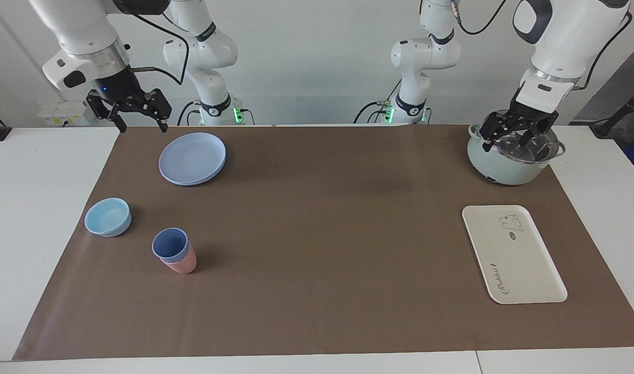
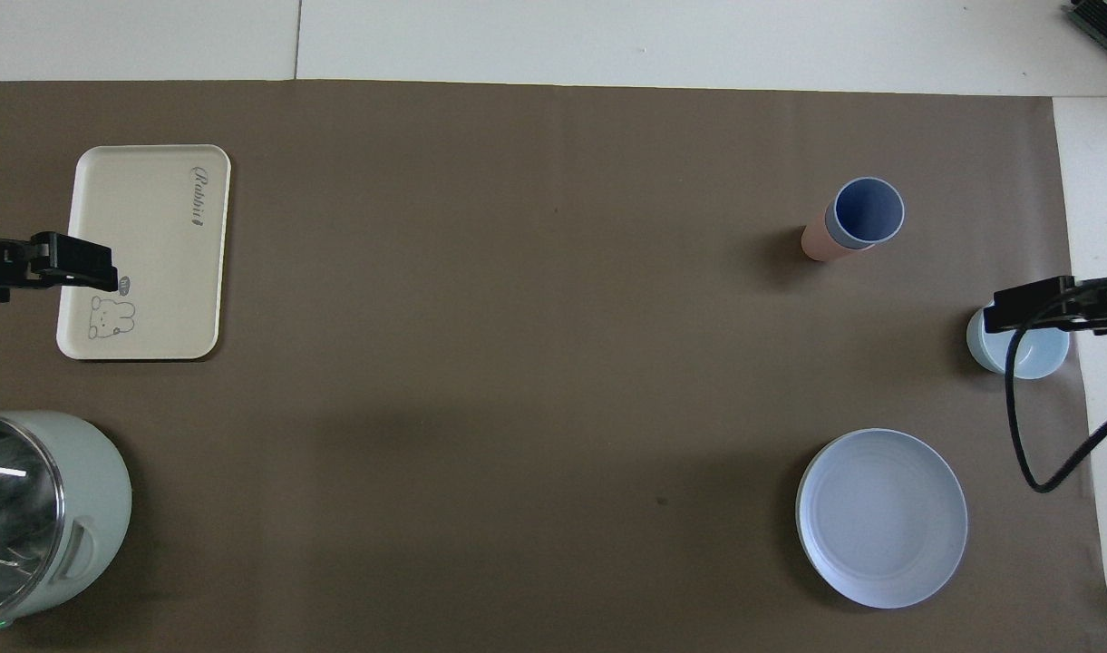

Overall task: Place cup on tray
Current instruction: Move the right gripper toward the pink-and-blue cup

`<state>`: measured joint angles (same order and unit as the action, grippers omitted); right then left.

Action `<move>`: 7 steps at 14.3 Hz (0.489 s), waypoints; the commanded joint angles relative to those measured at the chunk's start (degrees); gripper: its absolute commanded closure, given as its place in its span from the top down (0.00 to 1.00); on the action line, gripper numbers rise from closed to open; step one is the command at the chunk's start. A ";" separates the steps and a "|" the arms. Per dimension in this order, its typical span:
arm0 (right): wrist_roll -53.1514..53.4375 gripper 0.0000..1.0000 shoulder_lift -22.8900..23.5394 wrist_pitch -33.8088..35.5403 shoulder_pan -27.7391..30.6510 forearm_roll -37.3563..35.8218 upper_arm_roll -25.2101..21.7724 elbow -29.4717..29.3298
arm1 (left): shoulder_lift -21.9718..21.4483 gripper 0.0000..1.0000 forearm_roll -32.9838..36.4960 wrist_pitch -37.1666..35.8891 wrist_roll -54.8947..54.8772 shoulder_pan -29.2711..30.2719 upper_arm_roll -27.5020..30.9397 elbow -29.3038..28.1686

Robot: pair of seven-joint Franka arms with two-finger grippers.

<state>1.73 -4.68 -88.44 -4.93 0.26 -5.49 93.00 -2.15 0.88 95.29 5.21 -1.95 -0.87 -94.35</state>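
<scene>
Nothing of the task is showing as done yet; everything is lying where a start would find it. Reading the facing view from its left edge: the right gripper (image 1: 138, 122) is hanging at the upper left, over the mat's corner, its claw spread wide and holding nothing. Just below and beside it a stack of round periwinkle-blue plastic plates (image 1: 192, 158) is sitting, and lower still a shallow light-blue plastic bowl (image 1: 108, 217). At lower left of centre the small periwinkle-blue tapered plastic cup (image 1: 170, 244) is standing upright, nested inside a salmon-pink plastic cup (image 1: 181, 265) of like size, so lifting the blue cup free and carrying it across about half the frame's width is all remaining. At the upper right the left gripper (image 1: 508, 140) is waiting, claw spread and unladen, over a pale-green lidded cooking pot (image 1: 503, 163). Below it, at lower right, the flat cream-white rectangular tray (image 1: 524, 270) is lying bare, bearing a small bear drawing and the script "Rabbit".
</scene>
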 commanded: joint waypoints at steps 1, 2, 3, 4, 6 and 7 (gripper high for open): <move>0.82 1.00 0.11 -0.77 -0.08 -0.70 0.22 0.16 | -1.36 1.00 0.97 -0.02 -0.55 0.36 -0.27 -1.72; 0.82 1.00 0.11 -0.77 -0.08 -0.61 0.22 0.08 | -1.27 1.00 0.97 0.24 -0.55 0.36 -0.19 -1.63; 0.82 1.00 0.11 -0.69 -0.08 -0.53 0.31 0.07 | -1.36 1.00 0.97 0.07 -0.55 0.36 -0.19 -1.63; 0.82 1.00 0.11 -0.69 -0.08 -0.35 0.31 0.16 | -1.27 1.00 0.97 0.07 -0.46 0.36 -0.19 -1.63; 1.34 1.00 -0.06 -1.03 -0.08 -0.09 0.31 1.12 | -1.27 1.00 0.97 -0.02 -0.46 0.36 -0.19 -1.63; 0.56 1.00 -0.59 -1.38 0.27 0.00 0.31 2.26 | -1.27 1.00 0.97 -0.02 -0.55 0.36 -0.19 -1.63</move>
<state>1.77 -4.65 -88.48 -5.02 0.26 -5.37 93.26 -2.15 0.88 95.19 5.21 -1.95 -0.87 -94.37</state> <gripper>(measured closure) 0.000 0.000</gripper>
